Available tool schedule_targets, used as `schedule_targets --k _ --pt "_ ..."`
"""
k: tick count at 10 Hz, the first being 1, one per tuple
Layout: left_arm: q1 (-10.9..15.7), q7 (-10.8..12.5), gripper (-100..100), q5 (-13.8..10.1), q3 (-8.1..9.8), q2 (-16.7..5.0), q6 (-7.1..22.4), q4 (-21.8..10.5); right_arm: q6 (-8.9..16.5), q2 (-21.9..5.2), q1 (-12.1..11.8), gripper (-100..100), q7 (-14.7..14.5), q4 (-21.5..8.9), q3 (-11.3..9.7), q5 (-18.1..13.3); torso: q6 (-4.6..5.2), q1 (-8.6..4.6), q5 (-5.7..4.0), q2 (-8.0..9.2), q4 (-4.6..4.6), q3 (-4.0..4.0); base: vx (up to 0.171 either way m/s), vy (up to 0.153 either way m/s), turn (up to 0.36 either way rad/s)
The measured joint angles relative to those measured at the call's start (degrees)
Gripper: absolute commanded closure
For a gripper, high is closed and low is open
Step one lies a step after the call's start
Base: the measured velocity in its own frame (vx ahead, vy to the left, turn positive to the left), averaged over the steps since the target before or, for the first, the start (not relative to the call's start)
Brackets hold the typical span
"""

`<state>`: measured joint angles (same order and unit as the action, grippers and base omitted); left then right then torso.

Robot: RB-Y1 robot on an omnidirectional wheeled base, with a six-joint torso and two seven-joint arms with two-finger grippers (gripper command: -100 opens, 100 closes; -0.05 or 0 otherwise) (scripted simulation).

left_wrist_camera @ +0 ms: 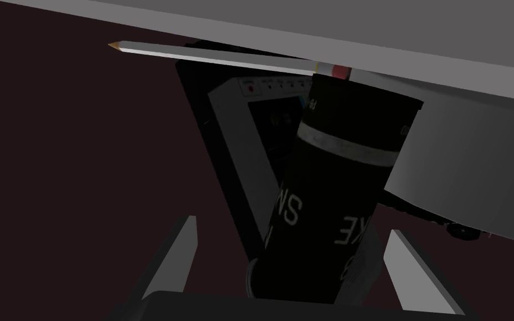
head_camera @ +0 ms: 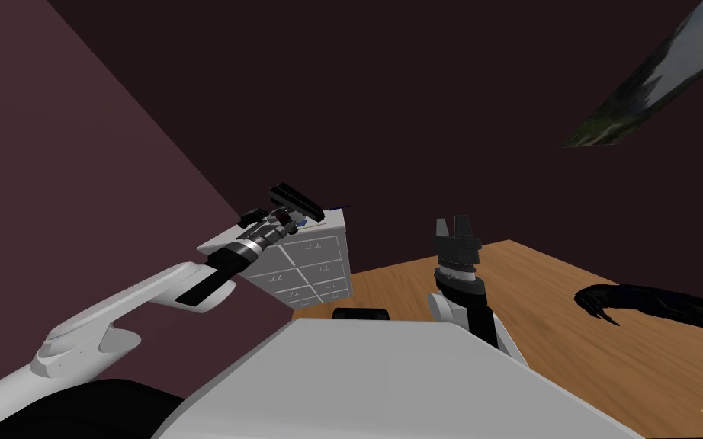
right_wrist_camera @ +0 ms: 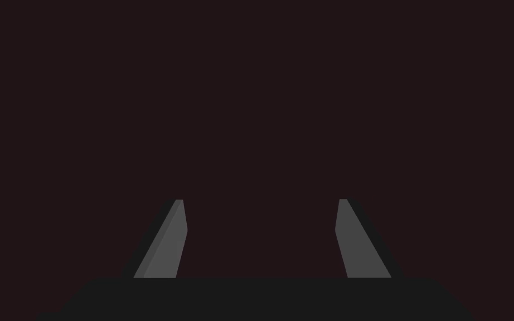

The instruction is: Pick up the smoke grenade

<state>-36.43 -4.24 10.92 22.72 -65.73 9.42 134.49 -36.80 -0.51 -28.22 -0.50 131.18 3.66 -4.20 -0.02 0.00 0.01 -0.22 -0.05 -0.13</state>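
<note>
Reaching onto the top of a white drawer chest [head_camera: 316, 263], the left jaws are standing spread with the black smoke grenade [left_wrist_camera: 328, 212] sitting between them, a gap showing on each side. Beyond those jaws a pencil [left_wrist_camera: 217, 56] is lying at the grenade's far end, with a grey-framed device [left_wrist_camera: 233, 145] just beside the grenade. The right jaws are hanging spread too, well apart from the left jaws.

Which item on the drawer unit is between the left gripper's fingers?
The black smoke grenade, white-banded and lettered; the pencil and screened device lie beyond it.
</note>
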Motion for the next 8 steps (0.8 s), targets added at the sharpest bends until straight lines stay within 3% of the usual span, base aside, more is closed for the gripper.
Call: schedule_targets --k 1,2,3,5,7,8 --pt "-0.1 -0.2 -100 0.4 0.01 -1.2 0.9 -0.3 0.0 0.0 0.0 0 0.0 0.0 0.0 0.0 0.01 0.09 0.01 -0.09 -0.02 -0.05 0.043 0.018 -0.018" --pt "-0.1 -0.3 0 0.5 0.01 -1.4 1.1 -0.4 0.0 0.0 0.0 0 0.0 0.0 0.0 0.0 -0.02 0.08 0.03 0.02 0.00 0.00 0.007 0.002 0.002" --pt "-0.1 -0.3 -100 0.5 0.01 -1.4 1.1 -0.3 0.0 0.0 0.0 0 0.0 0.0 0.0 0.0 -0.02 0.04 0.02 0.14 0.03 0.08 0.008 -0.047 0.285" --pt "3.4 0.5 -100 1.3 -3.60 -1.1 -1.7 -3.7 0.0 0.0 0.0 0 0.0 0.0 0.0 0.0 -0.01 -0.25 -0.04 0.20 0.04 0.11 0.003 -0.066 0.065" --pt "6.5 0.8 -100 1.2 -4.99 -1.5 -2.4 -6.0 0.0 0.0 0.0 0 0.0 0.0 0.0 0.0 -0.01 -0.05 -0.02 0.22 0.05 0.13 -0.003 -0.024 0.129" --pt "7.9 1.2 -100 1.6 -6.49 -1.3 -3.7 -7.3 0.0 0.0 0.0 0 0.0 0.0 0.0 0.0 -0.08 -0.12 -0.01 0.23 0.06 0.14 -0.004 -0.063 0.163"
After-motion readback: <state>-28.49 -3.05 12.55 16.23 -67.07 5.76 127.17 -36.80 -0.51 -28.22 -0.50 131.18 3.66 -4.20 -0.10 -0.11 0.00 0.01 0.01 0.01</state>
